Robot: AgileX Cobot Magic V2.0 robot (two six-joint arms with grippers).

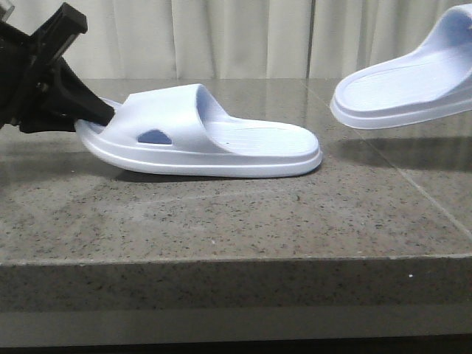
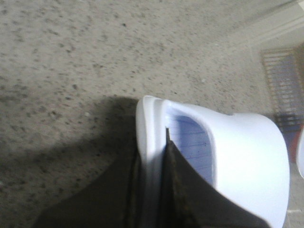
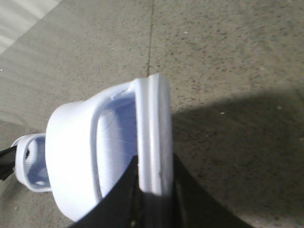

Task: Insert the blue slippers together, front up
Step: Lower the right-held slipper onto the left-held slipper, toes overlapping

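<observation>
The stone table's front edge is sitting closest to the camera, a thick speckled grey slab running across the front view. On it, at about eleven o'clock from the middle of that view, the left slipper is resting with its heel on the stone and its toe end tipped slightly up, where the left gripper is pinching the sole; the left wrist view is showing one dark finger inside against the footbed and one under the sole, so the claw is closed narrow on that rim. Holding it by the toe end is leaving the strap opening and heel facing the other shoe, which I judge suits sliding one into the other.

At two o'clock the right slipper is hanging clear of the table, heel pointing toward its mate and tilted downward, well apart from it. Its gripper is out of the front view, but the right wrist view is showing the right gripper clamped narrow across the sole edge of that slipper.

Pale curtains are hanging behind. Nothing is lying between the two shoes; only the open gap and the mismatch in height and tilt are standing in the way of nesting them.
</observation>
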